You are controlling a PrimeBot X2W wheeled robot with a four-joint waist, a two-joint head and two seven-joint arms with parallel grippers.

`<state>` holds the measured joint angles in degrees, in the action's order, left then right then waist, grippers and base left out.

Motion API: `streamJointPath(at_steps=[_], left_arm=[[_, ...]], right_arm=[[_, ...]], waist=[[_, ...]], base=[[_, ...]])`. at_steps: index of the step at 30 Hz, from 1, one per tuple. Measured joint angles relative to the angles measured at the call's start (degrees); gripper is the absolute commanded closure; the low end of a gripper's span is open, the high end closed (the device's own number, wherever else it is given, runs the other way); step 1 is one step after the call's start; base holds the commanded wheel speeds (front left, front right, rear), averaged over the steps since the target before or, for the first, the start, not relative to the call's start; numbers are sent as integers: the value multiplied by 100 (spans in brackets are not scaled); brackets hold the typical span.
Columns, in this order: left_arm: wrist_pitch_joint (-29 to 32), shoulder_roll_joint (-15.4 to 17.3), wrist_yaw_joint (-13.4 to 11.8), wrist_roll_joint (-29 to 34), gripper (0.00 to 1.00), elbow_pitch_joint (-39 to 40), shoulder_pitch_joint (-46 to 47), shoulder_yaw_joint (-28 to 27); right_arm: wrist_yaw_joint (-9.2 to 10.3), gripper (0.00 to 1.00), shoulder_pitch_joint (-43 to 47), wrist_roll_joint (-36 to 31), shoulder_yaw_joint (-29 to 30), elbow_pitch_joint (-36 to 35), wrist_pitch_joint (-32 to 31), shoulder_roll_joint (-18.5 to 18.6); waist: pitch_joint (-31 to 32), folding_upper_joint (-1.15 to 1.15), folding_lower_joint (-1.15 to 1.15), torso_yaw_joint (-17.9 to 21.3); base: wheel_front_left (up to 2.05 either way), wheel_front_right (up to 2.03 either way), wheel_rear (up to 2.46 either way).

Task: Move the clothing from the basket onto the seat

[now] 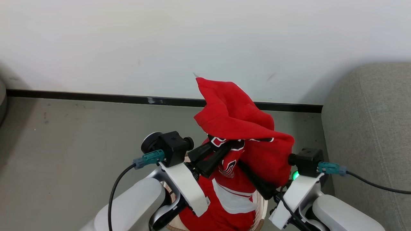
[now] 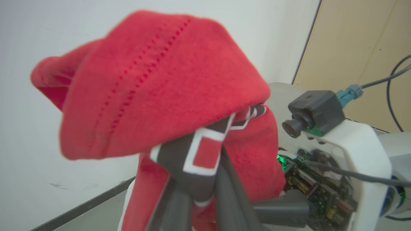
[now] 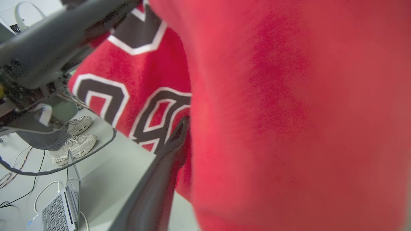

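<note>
The left end effector [image 1: 222, 150] is clamped on the red clothing [image 1: 237, 125] and holds it lifted over the basket [image 1: 260, 210]. The lower cloth reaches down into the basket. The right end effector [image 1: 249, 173] is under the draped cloth, and I cannot tell if its fingers are apart. The grey seat [image 1: 369, 128] is near, at the right.

The clothing [image 3: 289, 112] bears black block characters [image 3: 151, 112] with white outlines. In the right wrist view, at centre left, one closed rounded shape could be a 0 or an O. Its neighbour is creased and cannot be read. The left wrist and head views show only folded fragments of such characters.
</note>
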<state>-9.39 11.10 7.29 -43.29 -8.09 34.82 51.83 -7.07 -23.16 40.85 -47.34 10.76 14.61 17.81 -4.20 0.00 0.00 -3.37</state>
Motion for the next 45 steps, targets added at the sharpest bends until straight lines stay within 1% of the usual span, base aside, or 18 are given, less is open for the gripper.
streamJointPath(at_steps=[1,8,15,18,22,23,24,25,26,27,28,35,41,45], left_arm=[[1,1,0,0,100,1,0,0],[31,38,0,-74,100,-10,-19,-32],[30,124,-11,-167,100,-100,-190,-138],[30,126,-58,-218,100,-133,-269,-144],[25,129,-59,-250,100,-156,-335,-143],[25,127,-59,-250,88,-156,-347,-141],[25,124,-59,-250,62,-156,-354,-137],[24,121,-59,-250,54,-156,-357,-135],[24,121,-59,-250,42,-155,-357,-133],[23,123,-60,-250,11,-155,-359,-132],[23,123,-60,-250,0,-155,-360,-132],[-27,145,-67,-250,0,-155,-436,-130],[-32,218,-116,-226,0,-158,-515,-102],[-77,278,-119,-75,0,-153,-543,-63]], right_arm=[[0,100,-17,0,0,-1,0,-10],[0,100,-79,-5,138,-8,0,-31],[0,100,-77,-147,556,-9,0,-35],[0,100,-69,-179,731,-16,0,-42],[-1,100,-35,-276,875,-45,0,-78],[-1,100,-21,-283,911,-52,0,-89],[-1,100,-1,-319,947,-58,0,-97],[-1,100,27,-338,973,-65,0,-101],[-1,100,52,-370,996,-65,0,-101],[0,100,70,-398,1024,-64,0,-100],[0,100,82,-423,1060,-67,0,-98],[0,100,103,-527,1330,-131,0,-89],[0,100,185,-633,1578,-220,0,8],[0,100,211,-742,1860,-291,0,71]], waist=[[1,0,0,1],[15,0,0,25],[33,0,0,68],[48,0,0,87],[68,0,0,108],[72,0,0,113],[78,0,0,116],[84,0,0,120],[90,0,0,123],[98,0,0,126],[106,0,0,129],[175,0,0,146],[208,0,0,193],[202,0,0,244]], base=[[0,0,0],[0,0,0],[0,0,0],[0,0,0],[0,0,0],[0,0,0],[0,0,0],[0,0,0],[0,0,0],[0,0,0],[0,0,0],[0,0,0],[0,0,0],[0,0,0]])
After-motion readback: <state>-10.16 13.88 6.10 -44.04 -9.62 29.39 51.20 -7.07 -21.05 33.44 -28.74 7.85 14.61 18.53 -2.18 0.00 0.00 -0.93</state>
